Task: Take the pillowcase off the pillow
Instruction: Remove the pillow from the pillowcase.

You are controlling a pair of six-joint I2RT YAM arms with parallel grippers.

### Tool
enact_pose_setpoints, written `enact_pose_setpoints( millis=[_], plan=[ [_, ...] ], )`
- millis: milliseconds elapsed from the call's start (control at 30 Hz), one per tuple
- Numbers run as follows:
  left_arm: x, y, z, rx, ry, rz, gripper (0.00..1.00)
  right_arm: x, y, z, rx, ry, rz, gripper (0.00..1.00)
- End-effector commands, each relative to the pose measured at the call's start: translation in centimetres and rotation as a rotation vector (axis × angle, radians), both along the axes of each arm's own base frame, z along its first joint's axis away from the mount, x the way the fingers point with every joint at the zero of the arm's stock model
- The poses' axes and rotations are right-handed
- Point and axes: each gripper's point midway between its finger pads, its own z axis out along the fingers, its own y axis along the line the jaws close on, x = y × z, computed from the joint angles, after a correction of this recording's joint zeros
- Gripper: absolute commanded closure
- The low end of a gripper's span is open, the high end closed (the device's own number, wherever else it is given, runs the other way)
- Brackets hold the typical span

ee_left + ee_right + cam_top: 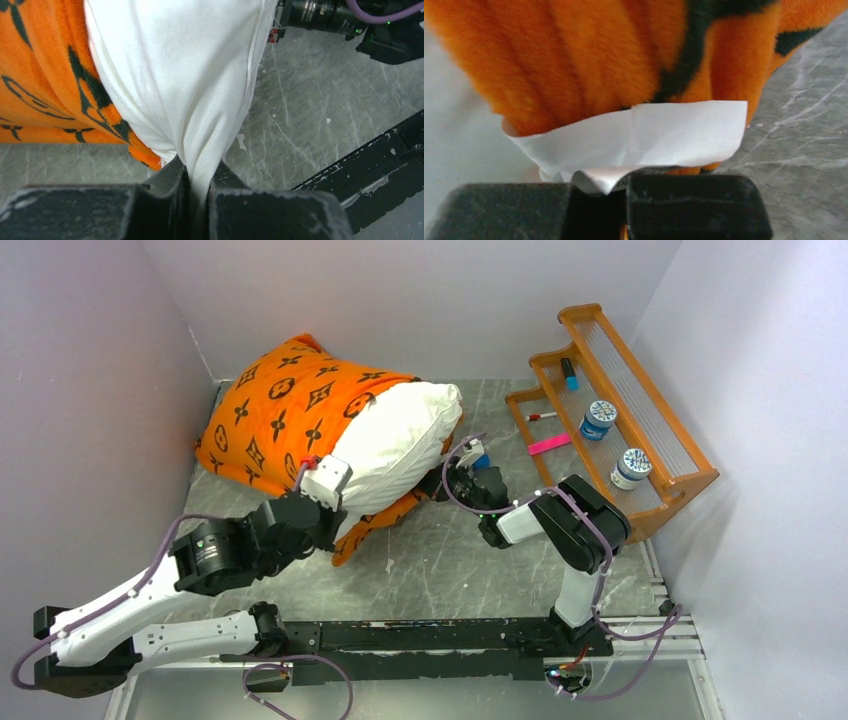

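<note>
Grey marbled tabletop (450,570) boxed in by plain white walls (400,300) sets the scene, seen from above, as two robot arms work a cushion at centre-left. The pillowcase (280,400), bright orange with dark brown flower and star motifs, is bunched over the far-left end of the pillow (400,435), whose plump white right half lies bare and points toward the middle of the table. A strip of the orange cover lies under the pillow's near edge. The left gripper (199,175) is clamped on the pillow itself: its wrist camera shows white fabric drawn down into a tight fold between the closed black jaws, with the orange cover just to the left. The right gripper (624,182) reaches in from the pillow's right end. Its jaws are pressed together on the edge of the pillowcase, where a white label (634,135) folds across the gathered orange pile just above the fingers. Against the right wall stands a stepped wooden rack (660,495) holding two blue-and-white jars (598,420), a pink strip (549,444) and a small blue-tipped item (570,373), well apart from the pillow.
</note>
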Motion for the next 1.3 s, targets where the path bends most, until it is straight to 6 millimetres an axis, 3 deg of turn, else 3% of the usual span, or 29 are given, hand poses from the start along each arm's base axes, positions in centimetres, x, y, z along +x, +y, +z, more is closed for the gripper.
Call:
enact_pose_setpoints(
  millis=[0,200,267,400,567,633,800,967,1167,1267],
  plan=[
    [-0.1,-3.2,3.3,-0.191,-0.075,-0.099,0.95,4.8,-5.8,-2.0,-0.153,-0.041,-0.228,0.95],
    [0.7,-7.3,1.3,-0.193,-0.076,-0.175,0.95,3.5,-6.8,-0.7,-0.186,-0.093,-0.224,0.67],
    [1.4,-8.2,0.7,-0.18,-0.078,-0.169,0.95,3.0,-7.7,0.1,-0.201,-0.111,-0.239,0.54],
    [2.2,-10.9,-0.5,-0.191,-0.064,-0.216,0.95,1.6,-9.7,1.7,-0.269,-0.125,-0.28,0.39],
    [2.9,-14.2,-1.5,-0.242,-0.037,-0.291,0.89,-0.9,-12.8,4.0,-0.296,-0.156,-0.354,0.22],
    [3.2,-14.9,-1.4,-0.261,-0.036,-0.303,0.81,-2.1,-13.5,5.3,-0.291,-0.175,-0.36,0.13],
    [4.2,-15.8,-1.3,-0.294,-0.018,-0.306,0.63,-4.7,-14.6,8.5,-0.323,-0.247,-0.325,0.01],
    [4.4,-16.3,-0.2,-0.361,0.0,-0.337,0.44,-7.0,-15.3,10.2,-0.278,-0.24,-0.317,0.0],
    [4.2,-14.7,1.2,-0.406,-0.014,-0.314,0.25,-9.8,-14.2,11.2,-0.234,-0.263,-0.197,0.0],
    [4.7,-13.3,0.4,-0.416,0.009,-0.277,0.18,-11.5,-12.9,11.3,-0.238,-0.292,-0.075,0.0]
  ],
)
